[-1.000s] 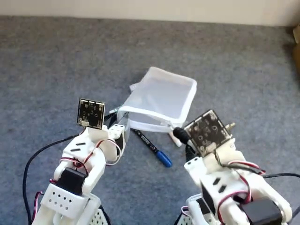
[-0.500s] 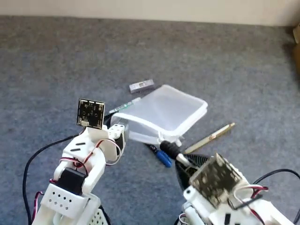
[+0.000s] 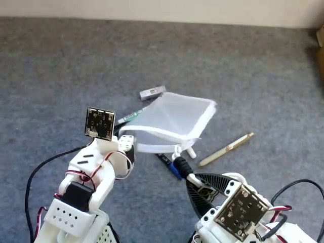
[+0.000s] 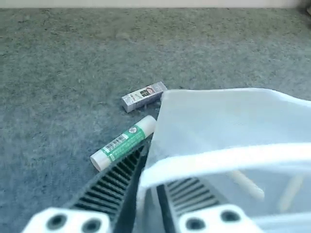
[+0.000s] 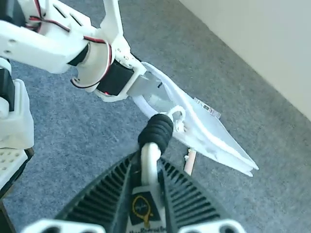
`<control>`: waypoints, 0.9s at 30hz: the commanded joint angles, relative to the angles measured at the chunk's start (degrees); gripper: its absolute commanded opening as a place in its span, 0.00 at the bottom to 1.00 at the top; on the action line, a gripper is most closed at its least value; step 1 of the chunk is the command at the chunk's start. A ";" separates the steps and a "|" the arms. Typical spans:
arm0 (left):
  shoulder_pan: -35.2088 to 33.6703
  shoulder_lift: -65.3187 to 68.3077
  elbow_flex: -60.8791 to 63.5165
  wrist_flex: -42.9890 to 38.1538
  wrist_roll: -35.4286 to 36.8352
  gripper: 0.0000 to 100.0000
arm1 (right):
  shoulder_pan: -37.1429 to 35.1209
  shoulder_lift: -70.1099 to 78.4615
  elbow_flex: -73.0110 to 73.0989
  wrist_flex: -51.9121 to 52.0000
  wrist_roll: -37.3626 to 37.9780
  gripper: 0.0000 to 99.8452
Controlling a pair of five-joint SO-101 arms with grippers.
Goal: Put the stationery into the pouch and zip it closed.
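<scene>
A white mesh pouch (image 3: 177, 119) is lifted at its near edge, tilted, with its mouth toward the arms. My left gripper (image 3: 130, 143) is shut on the pouch's rim (image 4: 218, 156), one finger (image 4: 114, 179) on each side of it. My right gripper (image 5: 148, 162) is shut on the pouch's zipper pull, which has a black ribbed grip (image 5: 155, 133) and a white ring (image 5: 177, 116). On the carpet lie a green glue stick (image 4: 124, 142), a small grey box (image 4: 144, 96), a gold pen (image 3: 226, 149) and a blue-capped marker (image 3: 169, 164).
Grey carpet (image 3: 61, 71) covers the whole work area, with open room at the far side and left. A pale wall (image 3: 162, 9) runs along the far edge. A thin white stick (image 3: 191, 152) lies under the pouch's near corner.
My right arm pulled back toward the near edge with the zipper pull in it. The pouch shifted and flattened, uncovering the small grey box, and my right arm moved off the gold pen. The left arm stayed put.
</scene>
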 commanded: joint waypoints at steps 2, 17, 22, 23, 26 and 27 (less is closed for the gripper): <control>-1.19 -0.84 -8.92 10.64 -0.35 0.01 | -0.66 -0.13 -2.77 1.01 -4.66 0.02; -3.30 -0.57 -20.09 21.89 -0.53 0.01 | 20.88 0.13 6.73 0.66 -8.35 0.26; -5.85 -0.40 -26.95 26.11 -0.53 0.01 | 23.52 0.13 8.66 0.66 -8.62 0.26; -5.85 -0.40 -28.26 26.81 -0.53 0.01 | 24.22 0.13 9.01 0.66 -8.62 0.26; -6.20 -0.40 -31.52 28.40 -0.53 0.01 | 26.42 0.13 10.24 0.66 -8.62 0.26; -7.08 -0.40 -32.31 28.66 -0.53 0.01 | 27.21 0.13 10.77 0.66 -8.62 0.26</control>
